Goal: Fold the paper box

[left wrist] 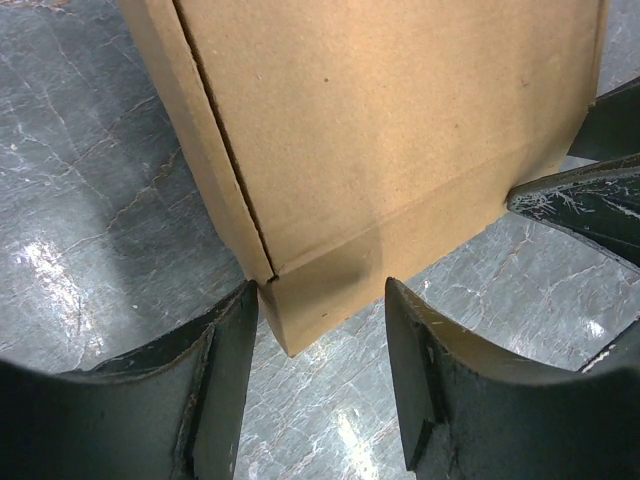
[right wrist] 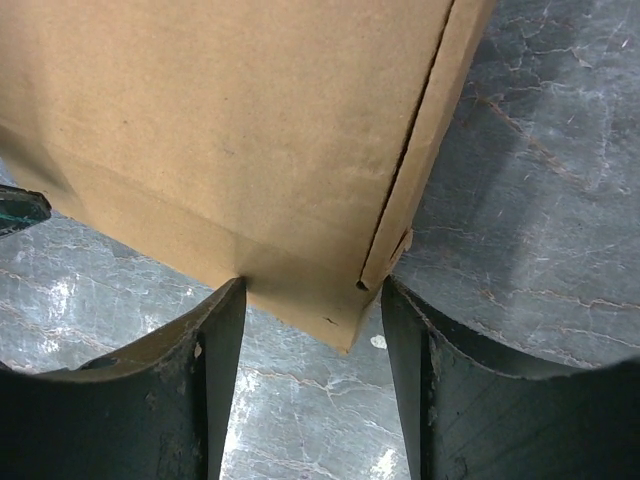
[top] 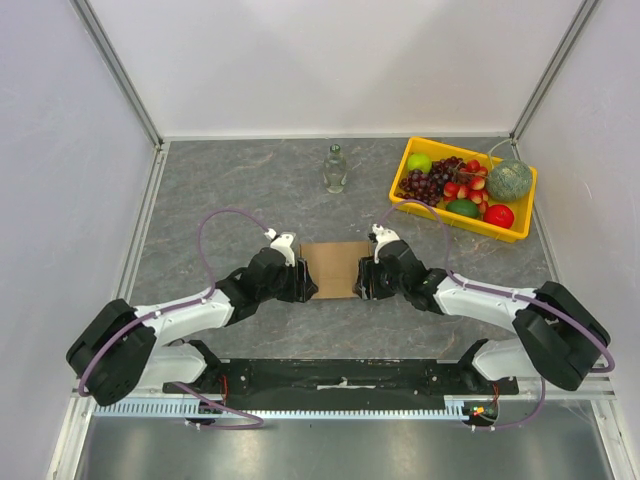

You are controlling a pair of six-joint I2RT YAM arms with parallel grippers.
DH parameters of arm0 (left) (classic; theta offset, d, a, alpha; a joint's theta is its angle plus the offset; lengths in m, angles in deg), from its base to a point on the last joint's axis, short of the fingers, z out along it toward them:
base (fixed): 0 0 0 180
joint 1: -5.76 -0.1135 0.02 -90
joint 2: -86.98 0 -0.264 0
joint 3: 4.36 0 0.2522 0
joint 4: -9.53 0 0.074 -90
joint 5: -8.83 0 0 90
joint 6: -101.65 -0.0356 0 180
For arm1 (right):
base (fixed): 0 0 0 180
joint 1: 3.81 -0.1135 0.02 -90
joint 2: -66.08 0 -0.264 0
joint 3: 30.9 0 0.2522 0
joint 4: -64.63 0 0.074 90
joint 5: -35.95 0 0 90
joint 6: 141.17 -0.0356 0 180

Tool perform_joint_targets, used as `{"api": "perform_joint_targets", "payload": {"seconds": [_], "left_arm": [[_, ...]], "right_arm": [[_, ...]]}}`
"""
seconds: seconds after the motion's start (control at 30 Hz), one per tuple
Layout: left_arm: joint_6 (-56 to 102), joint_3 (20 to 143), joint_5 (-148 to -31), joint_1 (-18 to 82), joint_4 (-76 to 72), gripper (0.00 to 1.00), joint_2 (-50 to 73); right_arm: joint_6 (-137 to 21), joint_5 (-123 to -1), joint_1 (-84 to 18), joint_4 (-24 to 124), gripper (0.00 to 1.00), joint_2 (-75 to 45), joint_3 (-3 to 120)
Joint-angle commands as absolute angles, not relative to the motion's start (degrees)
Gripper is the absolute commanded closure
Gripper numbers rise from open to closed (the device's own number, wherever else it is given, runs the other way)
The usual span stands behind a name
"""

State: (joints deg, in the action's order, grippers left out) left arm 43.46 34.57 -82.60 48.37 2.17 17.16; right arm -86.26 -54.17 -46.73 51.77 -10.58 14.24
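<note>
The left end effector (top: 303,283) lies low over the grey surface (top: 220,190), right at the left end of the box (top: 330,270). Its jaws stand apart, astride a corner of that end. In the left wrist view one fingertip (left wrist: 240,310) meets the long side and the other (left wrist: 400,300) reaches the lower edge of the end face. I cannot tell whether they press on it.

The box is a closed brown carton lying flat on the surface between the two arms, with a thin slit along one top edge. Beyond it, well apart, stands a clear bottle (top: 335,168), upright.

The right end effector (top: 362,280) sits at the box's right end, jaws likewise apart. A corner lies between its fingers (right wrist: 215,340), and a small tab shows there.

Far right and farther back lies a yellow tray (top: 470,225) of fruit.
</note>
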Motion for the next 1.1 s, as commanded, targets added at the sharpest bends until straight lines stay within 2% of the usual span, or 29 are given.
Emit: {"api": "perform_joint_targets", "payload": {"seconds": [0.0,0.13,0.37,0.5,0.7,0.87,1.07], "left_arm": [[41.1,35.0,-81.3,48.6,5.1,0.41,16.4],[40.7,35.2,-81.4,48.6,4.9,0.41,16.1],[40.3,35.5,-79.4,48.6,3.8,0.41,17.1],[40.0,35.7,-79.0,48.5,3.3,0.41,17.4],[39.8,36.0,-79.0,48.6,3.2,0.41,16.6],[39.9,36.1,-79.1,48.6,3.4,0.41,16.3],[40.1,36.3,-79.7,48.7,3.9,0.41,16.0]], "right_arm": [[-85.5,-52.9,-47.0,55.7,0.37,-11.6,13.3],[-84.9,-52.6,-47.0,55.6,0.35,-11.8,13.3],[-83.3,-51.2,-47.0,52.5,0.20,-7.9,13.8],[-81.5,-49.5,-47.0,48.7,0.15,-4.9,15.5],[-79.1,-46.0,-46.8,45.8,0.15,-0.9,17.7],[-79.2,-47.2,-46.5,45.9,0.27,-2.1,17.9],[-81.0,-49.2,-46.5,49.1,0.27,-5.1,16.1]]}}
